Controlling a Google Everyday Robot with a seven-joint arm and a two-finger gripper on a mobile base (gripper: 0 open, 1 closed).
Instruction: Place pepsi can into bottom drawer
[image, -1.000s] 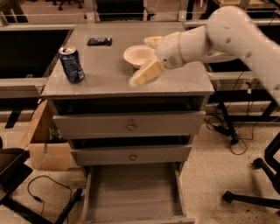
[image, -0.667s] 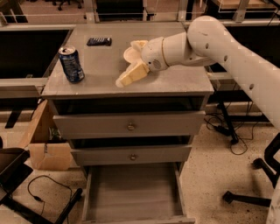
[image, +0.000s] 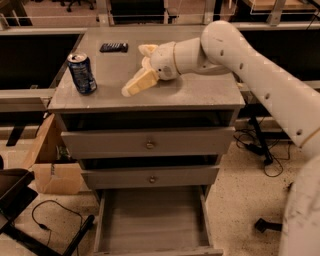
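The pepsi can (image: 82, 73), dark blue with a silver top, stands upright at the front left of the grey cabinet top (image: 200, 92). My gripper (image: 133, 70) hovers over the middle of the top, to the right of the can and apart from it. It is open and empty, with its cream fingers (image: 136, 84) pointing left towards the can. The bottom drawer (image: 150, 220) is pulled out below, with a bare plank-like floor.
A flat black rectangular item (image: 113, 47) lies at the back left of the top. The two upper drawers with round knobs (image: 149, 145) are closed. A cardboard box (image: 50, 160) and black chair legs (image: 30, 235) stand left of the cabinet. Cables lie on the floor to the right.
My gripper has moved left across the cabinet top, from over the cream bowl towards the pepsi can. The can and the drawers have not moved.
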